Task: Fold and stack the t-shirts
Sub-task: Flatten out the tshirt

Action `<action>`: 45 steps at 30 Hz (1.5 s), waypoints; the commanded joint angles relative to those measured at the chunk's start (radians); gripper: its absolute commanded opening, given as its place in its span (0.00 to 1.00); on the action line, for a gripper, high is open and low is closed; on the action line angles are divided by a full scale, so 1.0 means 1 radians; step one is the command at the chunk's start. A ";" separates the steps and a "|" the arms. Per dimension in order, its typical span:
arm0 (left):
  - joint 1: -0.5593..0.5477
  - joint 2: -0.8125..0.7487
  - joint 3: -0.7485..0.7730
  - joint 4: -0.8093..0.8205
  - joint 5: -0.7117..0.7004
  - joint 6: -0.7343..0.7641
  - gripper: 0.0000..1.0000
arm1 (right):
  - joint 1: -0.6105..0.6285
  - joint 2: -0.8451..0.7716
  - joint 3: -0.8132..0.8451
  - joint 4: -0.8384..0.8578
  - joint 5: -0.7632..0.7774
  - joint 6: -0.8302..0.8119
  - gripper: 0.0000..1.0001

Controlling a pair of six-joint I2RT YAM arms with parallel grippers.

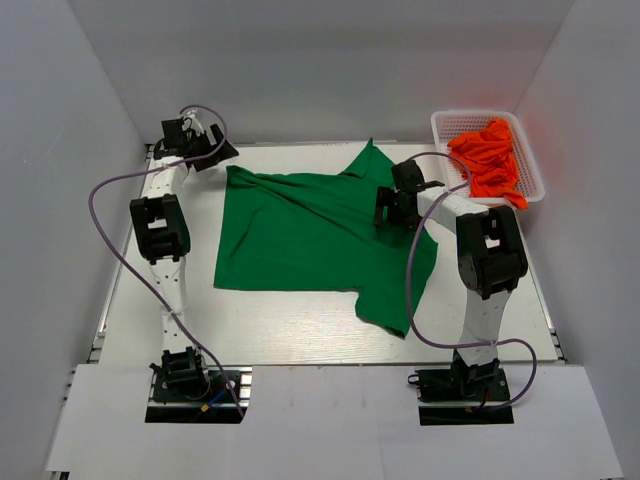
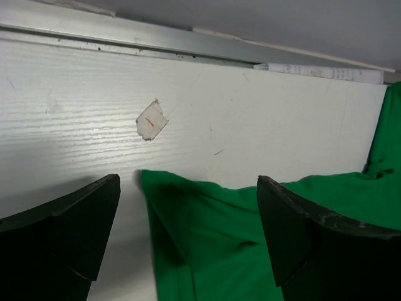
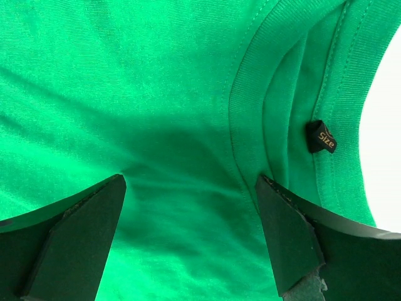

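One green shirt (image 1: 300,235) lies mid-frame. One basket (image 1: 445,128) at upper right holds orange shirts (image 1: 490,160), too bunched to count. Two arms: the left arm (image 1: 160,228) and the right arm (image 1: 490,255). One size tag (image 3: 321,137). One paper scrap (image 2: 151,120).
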 commanded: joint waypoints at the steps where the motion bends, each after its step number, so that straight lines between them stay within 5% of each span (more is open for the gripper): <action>1: -0.003 -0.028 0.038 -0.012 -0.007 -0.017 1.00 | -0.008 0.025 0.003 -0.017 -0.007 -0.010 0.90; 9: -0.003 -0.284 -0.118 -0.165 -0.154 -0.038 1.00 | -0.003 -0.035 -0.001 -0.011 -0.013 -0.018 0.90; 18: -0.071 -0.794 -0.839 -0.061 -0.222 -0.126 1.00 | 0.001 -0.173 -0.109 0.044 -0.047 -0.017 0.90; 27: -0.128 -0.782 -0.962 -0.050 -0.257 -0.080 0.85 | 0.000 -0.311 -0.265 0.101 -0.059 -0.005 0.90; 40: -0.137 -0.679 -0.965 -0.035 -0.220 -0.040 0.39 | -0.002 -0.305 -0.265 0.089 -0.039 0.002 0.89; 44: -0.137 -0.656 -0.942 -0.057 -0.251 -0.040 0.00 | -0.003 -0.294 -0.256 0.081 -0.025 0.002 0.89; 45: -0.137 -0.656 -0.942 -0.057 -0.251 -0.040 0.00 | 0.000 -0.294 -0.258 0.075 -0.025 0.001 0.89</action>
